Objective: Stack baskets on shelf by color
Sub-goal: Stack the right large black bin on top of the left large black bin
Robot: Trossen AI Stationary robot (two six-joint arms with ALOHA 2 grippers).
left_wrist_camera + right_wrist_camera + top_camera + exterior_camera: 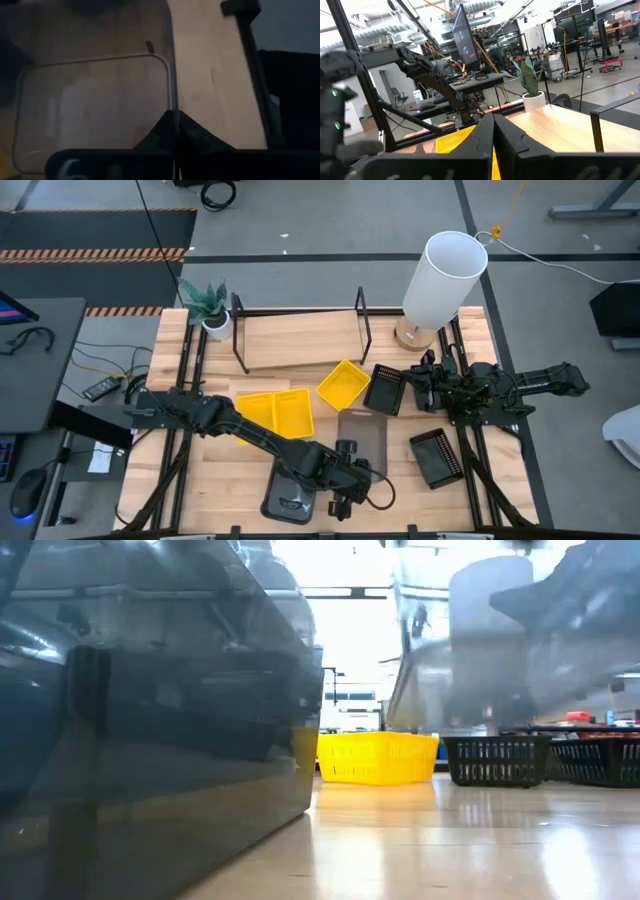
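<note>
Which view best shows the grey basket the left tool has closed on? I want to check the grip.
The left wrist view: the left tool pinches the grey basket by its rim. The high view shows it small and partly hidden. The low view shows a blurred wall and other baskets. The right wrist view misses it.

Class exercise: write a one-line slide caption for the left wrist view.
Left gripper shut on the rim of a translucent grey basket held above the wooden tabletop.

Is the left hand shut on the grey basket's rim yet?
Yes, shut: the left hand pinches the grey basket's wall edge between its closed fingers.
</note>
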